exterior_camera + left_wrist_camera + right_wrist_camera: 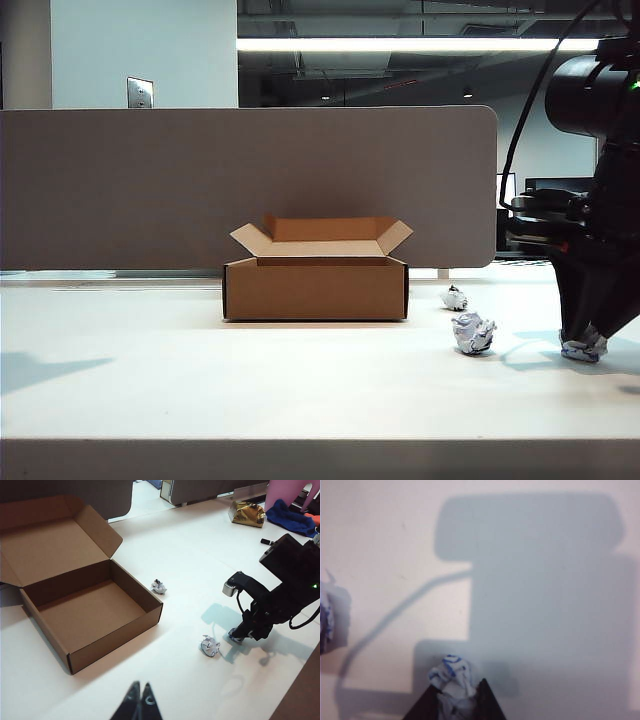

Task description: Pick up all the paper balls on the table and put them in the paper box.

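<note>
Right tool (454, 700) pinched around a paper ball (451, 677).

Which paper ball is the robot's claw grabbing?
The paper ball farthest from the paper box, between the right gripper fingers; the other two lie free.

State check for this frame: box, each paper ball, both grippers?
paper box: flaps open, empty.
far paper ball: loose on table.
middle paper ball: loose on table.
near paper ball: on table, between right gripper's fingers.
right gripper: down, closing on it.
left gripper: shut, empty, raised.
</note>
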### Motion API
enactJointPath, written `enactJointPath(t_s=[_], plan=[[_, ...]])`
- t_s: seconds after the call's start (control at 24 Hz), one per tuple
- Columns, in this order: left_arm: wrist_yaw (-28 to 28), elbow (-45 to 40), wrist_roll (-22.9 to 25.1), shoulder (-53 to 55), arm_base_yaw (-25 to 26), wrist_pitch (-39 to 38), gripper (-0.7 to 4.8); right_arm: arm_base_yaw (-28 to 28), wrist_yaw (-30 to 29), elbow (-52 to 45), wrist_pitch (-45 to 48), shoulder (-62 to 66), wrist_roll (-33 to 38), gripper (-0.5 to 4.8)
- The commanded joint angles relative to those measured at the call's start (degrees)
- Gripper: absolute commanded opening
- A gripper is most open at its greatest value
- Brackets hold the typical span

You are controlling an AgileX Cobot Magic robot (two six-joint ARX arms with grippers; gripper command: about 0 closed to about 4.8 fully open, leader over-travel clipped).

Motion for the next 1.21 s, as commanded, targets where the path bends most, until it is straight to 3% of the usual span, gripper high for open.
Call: enactJointPath(t_s=[0.04,0.17,0.25,0.42,0.58,0.83,0.96,1.21], plan=[[0.07,0.13,-0.13,-0.09,0.0,0.35,-0.01,0.09,-1.68,2.21,4.39,-0.5,-0.13,1.11],[-0.24,0.13,0.07,-0.09,0.0,0.35,-0.01,0.52,-7.28,8.72,10.54,-0.35,0.68,1.12],[-0.26,0.13,0.07,-0.09,0.0,0.35,-0.01,2.45,-7.52,15.58,13.29,1.03,1.55,1.17],[-0.28,0.13,0.26,-0.09,0.0,0.24,-0.01,6.6,-9.64,32.76,12.59,10.58,1.53,1.17],[-0.26,0.13,0.24,-0.09,0.0,-0.02,-0.01,8.66,-8.39,41.92,9.49,17.51,1.07,1.18],[-0.26,0.13,0.22,-0.09,0.02,-1.2,-0.01,9.68,-8.61,46.66,8.66,24.26,1.01,1.91],[-0.26,0.13,0.24,-0.09,0.02,-2.21,-0.01,9.73,-8.66,46.64,8.76,25.33,0.57,2.69],[-0.28,0.13,0.24,-0.09,0.02,-2.97,-0.01,7.87,5.09,46.64,6.4,24.52,-4.52,2.74]])
